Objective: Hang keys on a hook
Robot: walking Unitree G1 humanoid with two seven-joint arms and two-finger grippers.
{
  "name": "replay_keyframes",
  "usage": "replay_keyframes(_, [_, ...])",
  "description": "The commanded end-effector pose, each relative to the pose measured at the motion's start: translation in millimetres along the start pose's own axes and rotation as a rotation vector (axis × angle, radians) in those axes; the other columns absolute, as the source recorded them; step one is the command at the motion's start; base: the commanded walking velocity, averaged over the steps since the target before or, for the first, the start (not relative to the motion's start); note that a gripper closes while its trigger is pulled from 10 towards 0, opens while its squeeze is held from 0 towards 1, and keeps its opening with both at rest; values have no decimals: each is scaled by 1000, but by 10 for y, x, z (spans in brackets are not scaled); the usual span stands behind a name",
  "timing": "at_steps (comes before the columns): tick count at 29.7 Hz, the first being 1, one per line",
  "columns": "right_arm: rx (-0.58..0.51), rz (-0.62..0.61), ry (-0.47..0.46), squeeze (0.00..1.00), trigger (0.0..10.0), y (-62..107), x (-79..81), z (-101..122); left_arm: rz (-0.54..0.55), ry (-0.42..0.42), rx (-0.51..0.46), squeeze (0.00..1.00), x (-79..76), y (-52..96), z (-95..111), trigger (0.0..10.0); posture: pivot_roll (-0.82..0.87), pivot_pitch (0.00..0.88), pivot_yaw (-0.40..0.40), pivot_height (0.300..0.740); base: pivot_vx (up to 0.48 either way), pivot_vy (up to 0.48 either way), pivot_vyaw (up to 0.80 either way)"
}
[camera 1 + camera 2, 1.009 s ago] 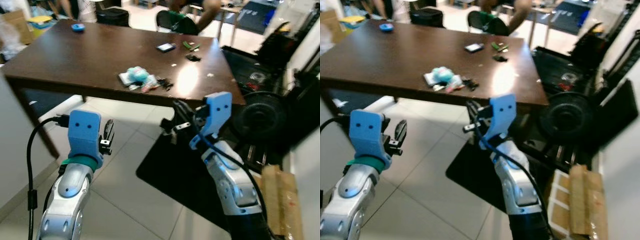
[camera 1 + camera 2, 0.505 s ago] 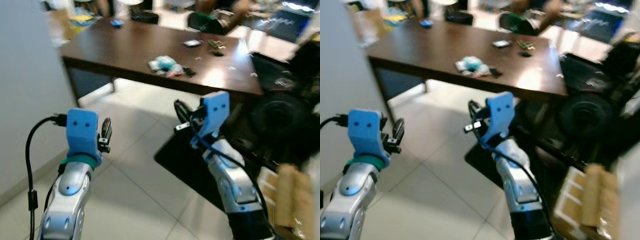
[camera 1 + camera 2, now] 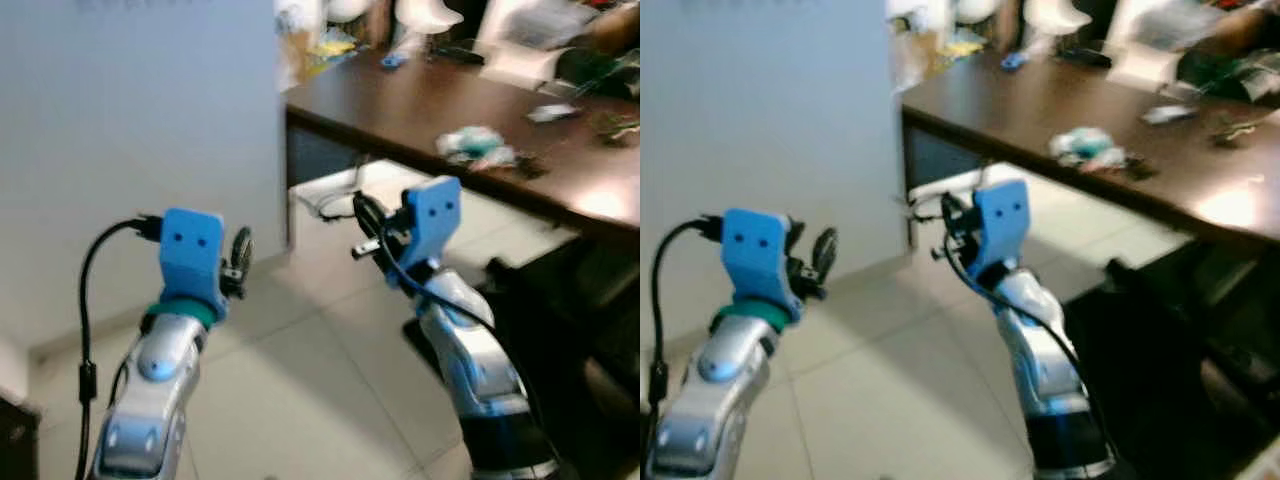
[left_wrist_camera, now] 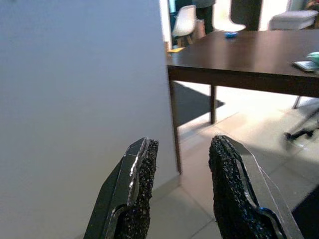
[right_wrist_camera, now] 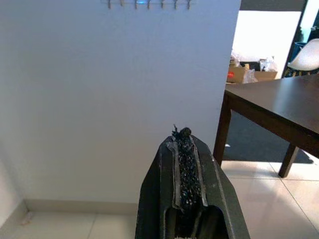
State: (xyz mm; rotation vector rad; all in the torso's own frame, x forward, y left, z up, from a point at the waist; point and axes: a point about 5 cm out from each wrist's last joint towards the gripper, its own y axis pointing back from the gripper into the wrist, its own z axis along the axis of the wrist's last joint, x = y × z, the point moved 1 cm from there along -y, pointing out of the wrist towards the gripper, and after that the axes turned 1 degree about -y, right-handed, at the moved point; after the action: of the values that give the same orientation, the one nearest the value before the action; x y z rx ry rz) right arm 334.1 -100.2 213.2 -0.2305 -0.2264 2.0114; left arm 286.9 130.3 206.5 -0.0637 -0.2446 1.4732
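White wall (image 3: 130,150) fills the head views' left; two grippers are raised before it, left gripper (image 3: 240,262) and right gripper (image 3: 366,228). A dark table (image 3: 420,110) carries one small clutter pile (image 3: 478,147) near its front edge. Left wrist view: fingers (image 4: 134,189) spread, nothing between. Right wrist view: fingers (image 5: 185,174) pressed together, something small and dark at the tips, possibly keys; seven hooks (image 5: 148,4) in one row high on the wall.
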Motion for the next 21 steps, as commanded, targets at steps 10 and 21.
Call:
replay_keyframes(10, [-11,-16,-45,0,10000,7,-21,-12,-30,-36,-42,0,-56,-61,53,10000,-45,0,27,740,139,0,548])
replay_keyframes(21, [-33,-31,-55,0,10000,-6,-31,8,-34,-37,-73,0,-84,-118,122,10000,-44,0,31,740,465,0,0])
